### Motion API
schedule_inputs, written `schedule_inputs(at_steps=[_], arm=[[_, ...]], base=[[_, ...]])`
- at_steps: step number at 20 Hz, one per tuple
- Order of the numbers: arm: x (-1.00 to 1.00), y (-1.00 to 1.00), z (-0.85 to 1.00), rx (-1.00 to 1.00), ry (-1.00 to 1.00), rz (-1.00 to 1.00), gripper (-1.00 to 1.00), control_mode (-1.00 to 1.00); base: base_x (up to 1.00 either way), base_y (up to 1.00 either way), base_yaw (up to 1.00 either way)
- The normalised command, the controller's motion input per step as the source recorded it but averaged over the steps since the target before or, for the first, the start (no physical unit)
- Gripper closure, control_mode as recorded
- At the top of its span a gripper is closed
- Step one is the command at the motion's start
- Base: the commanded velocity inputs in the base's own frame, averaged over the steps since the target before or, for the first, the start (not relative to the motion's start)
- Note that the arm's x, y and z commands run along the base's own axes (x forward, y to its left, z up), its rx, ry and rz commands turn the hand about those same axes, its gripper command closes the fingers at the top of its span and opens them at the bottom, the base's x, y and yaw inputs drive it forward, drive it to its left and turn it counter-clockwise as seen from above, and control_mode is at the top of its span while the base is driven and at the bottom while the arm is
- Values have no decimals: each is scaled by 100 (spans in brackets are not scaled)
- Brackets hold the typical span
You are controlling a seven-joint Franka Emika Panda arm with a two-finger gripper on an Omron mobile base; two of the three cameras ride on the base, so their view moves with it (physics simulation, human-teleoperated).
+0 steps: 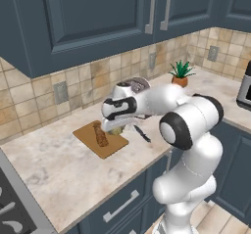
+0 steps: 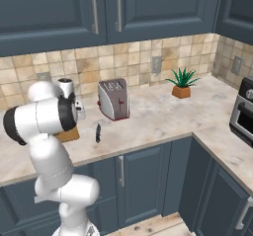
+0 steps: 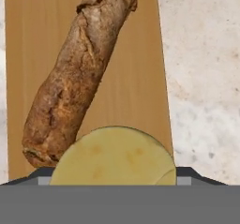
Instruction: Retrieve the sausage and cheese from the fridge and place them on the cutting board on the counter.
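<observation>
My gripper (image 1: pixel 116 128) hangs low over the near right end of the board (image 1: pixel 86 134), and its fingers are pinched on the cheese (image 3: pixel 114 156). In the hand view the cheese sits right at my fingertips as a pale yellow round, its lower edge cut off between the two dark tips. In the left base view a bit of yellowish cheese (image 1: pixel 116 129) peeks out under my wrist, at the board's edge; I cannot tell whether it touches the wood.

Just past the cheese a brown speckled log (image 3: pixel 77 75) lies on the board (image 3: pixel 136 73), slanting along its length, one end close by the cheese and the other reaching toward the far end. In the left base view the log (image 1: pixel 100 134) lies across the middle of the board.

The board lies flat on the counter (image 1: pixel 54 169), which is beige marbled stone. Right of the board a small dark knife (image 1: pixel 142 133) lies on the stone, near my forearm. In the right base view a corner of the board (image 2: pixel 69 134) shows behind my elbow, and the knife (image 2: pixel 98 133) lies just beyond it.

Further right stands a toaster (image 2: pixel 114 99) against the tan tiles, and beyond that a small potted plant (image 2: pixel 182 83). Dark blue cabinets hang above.
</observation>
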Motion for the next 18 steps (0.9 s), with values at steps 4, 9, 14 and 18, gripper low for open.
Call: schedule_inputs(at_steps=[4,9,14,18], arm=[[45,9,-35,0,2,0,100,-100],[15,0,-32,0,5,0,-100,-100],[0,11,-9,1,1,0,-100,-100],[-3,9,6,0,0,0,-100,-100]], base=[[0,0,0],[0,0,0],[0,0,0],[0,0,0]])
